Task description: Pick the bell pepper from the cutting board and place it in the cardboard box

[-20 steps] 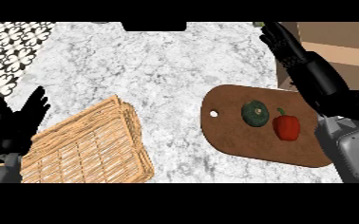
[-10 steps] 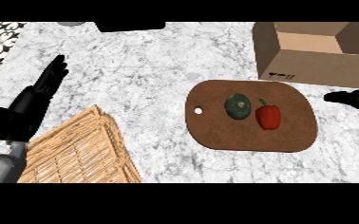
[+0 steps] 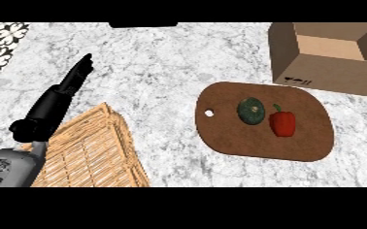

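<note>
Item one, bell pepper (image 3: pixel 282 122): red, green stem, lying on the right half of the cutting board (image 3: pixel 237 143), far to the right of my left hand's fingers (image 3: pixel 77 75) and a little below their tips; nothing holds or touches it. Item two, dark green round vegetable (image 3: pixel 252 111): on the same board, just beside the pepper on the side nearer the fingers, whether touching it I cannot tell. Item three, the board itself: brown, oval, hanging hole at the end facing the fingers, flat on the bench (image 3: pixel 158 68). Item four, cardboard box (image 3: pixel 329 77): flaps open, beyond the board's far edge, farther from the fingers than anything else listed, and, as far as I see into it, holding nothing. Item five, left hand (image 3: pixel 52 107): black, over the bench at the left, fingers straight and together, pointing away from me, carrying nothing; it reads as resting. Item six, wicker tray (image 3: pixel 90 157): directly under and beside the left wrist. Right hand: not in view. Status, as I judge it: no part of the task is done; the reach to the pepper, the grasp, the carry over to the box and the release are all outstanding.
</note>
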Action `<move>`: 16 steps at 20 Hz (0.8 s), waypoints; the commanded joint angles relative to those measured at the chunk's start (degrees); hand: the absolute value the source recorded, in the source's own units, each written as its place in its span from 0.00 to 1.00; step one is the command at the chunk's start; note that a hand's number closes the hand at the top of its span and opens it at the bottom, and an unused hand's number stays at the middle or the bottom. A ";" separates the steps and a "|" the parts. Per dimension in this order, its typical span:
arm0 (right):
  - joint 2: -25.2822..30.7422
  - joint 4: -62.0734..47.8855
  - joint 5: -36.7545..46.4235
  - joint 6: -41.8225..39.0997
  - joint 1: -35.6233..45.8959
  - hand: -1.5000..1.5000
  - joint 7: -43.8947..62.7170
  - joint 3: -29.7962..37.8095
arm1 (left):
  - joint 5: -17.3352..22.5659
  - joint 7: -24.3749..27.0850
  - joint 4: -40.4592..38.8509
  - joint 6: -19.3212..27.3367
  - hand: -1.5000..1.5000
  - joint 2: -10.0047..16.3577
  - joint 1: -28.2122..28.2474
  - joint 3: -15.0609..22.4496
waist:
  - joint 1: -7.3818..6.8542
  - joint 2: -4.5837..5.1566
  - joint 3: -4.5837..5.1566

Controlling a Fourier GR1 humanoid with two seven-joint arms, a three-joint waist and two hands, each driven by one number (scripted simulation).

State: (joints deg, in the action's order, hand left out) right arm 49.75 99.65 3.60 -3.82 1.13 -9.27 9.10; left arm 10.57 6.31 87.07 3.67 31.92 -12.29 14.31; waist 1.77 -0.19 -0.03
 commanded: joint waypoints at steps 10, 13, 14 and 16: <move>10.36 15.83 11.97 -16.15 1.15 0.00 25.43 -14.92 | -3.21 -0.34 -1.72 -1.39 0.50 -3.34 -2.58 1.57 | -2.19 0.37 0.15; 8.68 20.63 15.83 -18.13 4.57 0.00 35.77 -21.39 | -1.83 -0.10 -0.71 -3.12 0.50 -2.08 -2.40 -0.36 | -3.00 0.35 0.16; 9.17 20.38 13.57 -21.50 7.44 0.00 39.09 -20.67 | -1.17 -0.50 -1.01 -4.01 0.50 -1.69 -3.14 -1.46 | -2.88 0.34 0.16; 7.10 23.89 12.67 -24.91 10.06 0.00 45.75 -23.55 | -2.69 -1.09 -0.82 -3.54 0.50 -3.07 -3.75 -0.36 | -2.56 0.26 0.17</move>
State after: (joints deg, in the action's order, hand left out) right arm 58.66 118.54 16.34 -23.40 6.87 25.06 -9.62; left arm 8.09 5.95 86.56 1.21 29.32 -14.76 14.43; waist -0.82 0.11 0.12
